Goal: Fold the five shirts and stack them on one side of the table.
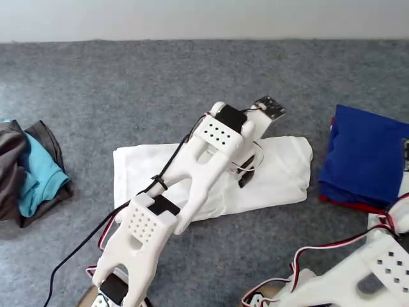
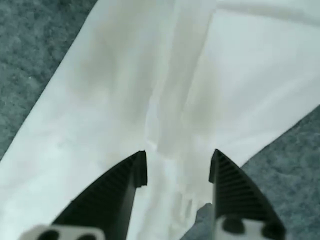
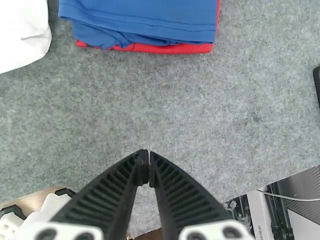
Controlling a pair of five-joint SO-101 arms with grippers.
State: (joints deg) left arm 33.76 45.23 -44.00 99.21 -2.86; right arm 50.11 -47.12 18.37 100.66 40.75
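Nothing readable here, no print, label or number (the white shirt (image 1: 281,169) and blue shirt (image 1: 364,153) are plain cloth).

white shirt (image 1: 281,173): plain white | blue shirt (image 1: 364,150): solid blue | red shirt (image 3: 170,48): red | teal shirt (image 1: 39,173): teal | dark shirt (image 1: 11,150): charcoal | table (image 1: 128,83): mottled grey | left arm (image 1: 208,157), right arm (image 1: 358,278): white | left gripper (image 2: 177,167), right gripper (image 3: 149,167): black, ribbed
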